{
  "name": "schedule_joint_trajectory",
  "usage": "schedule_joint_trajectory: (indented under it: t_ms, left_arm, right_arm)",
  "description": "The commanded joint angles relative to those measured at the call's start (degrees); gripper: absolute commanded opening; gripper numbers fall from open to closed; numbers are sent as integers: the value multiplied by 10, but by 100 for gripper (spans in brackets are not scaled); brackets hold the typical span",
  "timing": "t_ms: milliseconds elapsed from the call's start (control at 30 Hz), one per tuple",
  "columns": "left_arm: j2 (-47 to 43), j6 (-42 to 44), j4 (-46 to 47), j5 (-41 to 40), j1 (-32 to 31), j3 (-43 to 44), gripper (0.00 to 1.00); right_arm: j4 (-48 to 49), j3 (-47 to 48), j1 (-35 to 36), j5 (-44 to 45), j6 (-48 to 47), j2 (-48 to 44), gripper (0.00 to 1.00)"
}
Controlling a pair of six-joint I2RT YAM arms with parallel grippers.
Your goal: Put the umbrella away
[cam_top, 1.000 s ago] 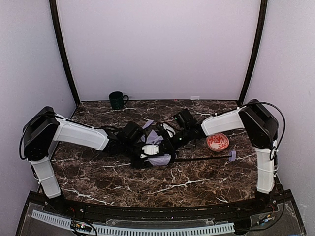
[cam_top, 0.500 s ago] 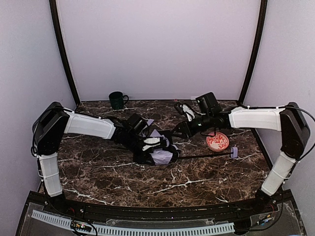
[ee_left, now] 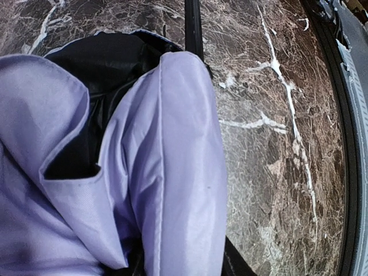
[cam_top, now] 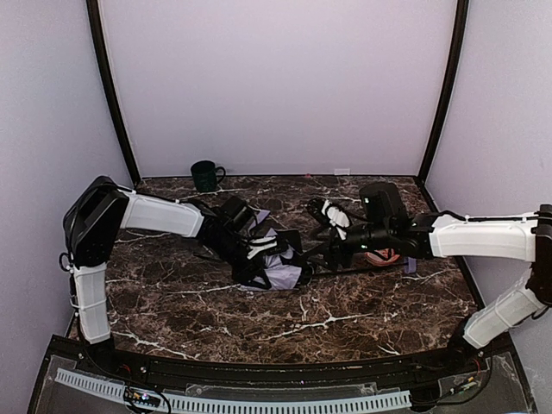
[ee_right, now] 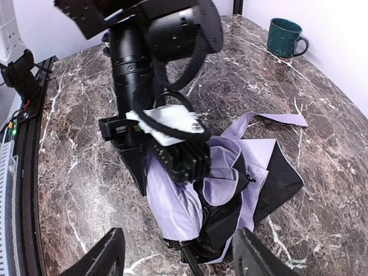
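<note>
Although the folding umbrella of pale lavender fabric and black lining (ee_right: 178, 201) lay bunched mid-way across the dark marble desk (cam_top: 259, 332), shaft extended, nothing was stowed: the left gripper (ee_right: 184, 158) sat buried in its canopy, grip untellable; the right gripper (ee_right: 179, 253) hung spread, empty

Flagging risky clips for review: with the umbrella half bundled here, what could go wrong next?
1. The left jaws sit in loose folds of the umbrella, not on its shaft; fabric may slip free.
2. The shaft lies extended, its handle near the bowl; dragging it could knock the bowl.
3. The right jaws stand open close to the left arm; reaching in risks a bump.
</note>
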Motion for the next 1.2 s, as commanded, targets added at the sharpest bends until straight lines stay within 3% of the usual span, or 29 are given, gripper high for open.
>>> schedule_joint_trajectory:
  t_ms: [0,233,467,967,1167]
  left_arm:
    - [54,-28,-141,24,9,-13,32]
    - [75,-27,-168,32,14,4,31]
    - [92,-28,-182,60,21,13,30]
    - [106,-10,-210,69,25,25,28]
    - [113,-7,-224,69,30,33,26]
  right_arm:
    - [42,-31,37,18,-111,-25,68]
    - [84,-84,135,149,-258,-5,71]
    - [149,-53,153,224,-332,109,73]
    - [168,32,154,339,-395,287,71]
    - [188,41,157,336,-400,241,75]
